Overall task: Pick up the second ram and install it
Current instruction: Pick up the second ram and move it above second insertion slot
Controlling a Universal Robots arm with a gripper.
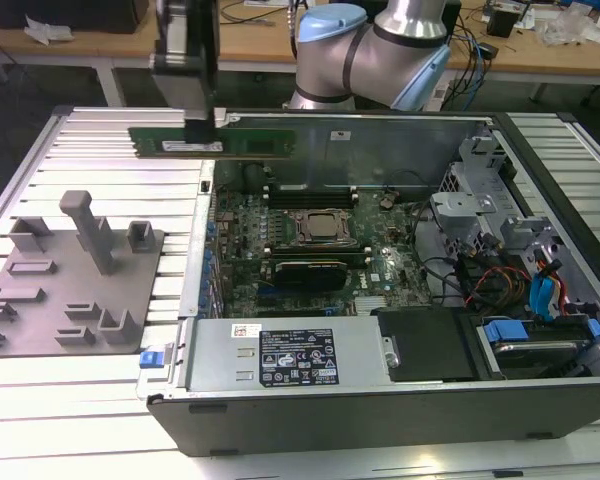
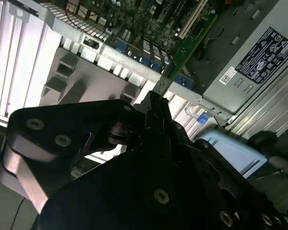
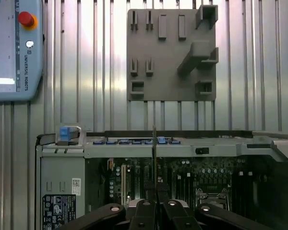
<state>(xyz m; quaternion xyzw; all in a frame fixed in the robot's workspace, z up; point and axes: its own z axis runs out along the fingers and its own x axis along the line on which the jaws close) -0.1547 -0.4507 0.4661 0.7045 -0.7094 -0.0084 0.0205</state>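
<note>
The second ram (image 1: pixel 260 145), a long green circuit-board stick, hangs level in the air above the far-left wall of the open computer case (image 1: pixel 195 300). My gripper (image 1: pixel 198 135) is shut on it near its middle. Both wrist views show the stick edge-on, as a green strip (image 2: pixel 189 45) and a thin line (image 3: pixel 154 153), running out from the closed fingers (image 2: pixel 155 108) (image 3: pixel 155 194) over the case wall. Below lies the motherboard (image 1: pixel 310 250) with the silver-framed processor (image 1: pixel 325 228) and dark memory slots beside it.
A grey fixture plate (image 1: pixel 70 290) with an upright post (image 1: pixel 88 230) lies on the slatted table at the exterior view's left. The case holds a power supply (image 1: pixel 280 355), drive bays and cables (image 1: pixel 520 280). A teach pendant (image 3: pixel 14 48) rests on the table.
</note>
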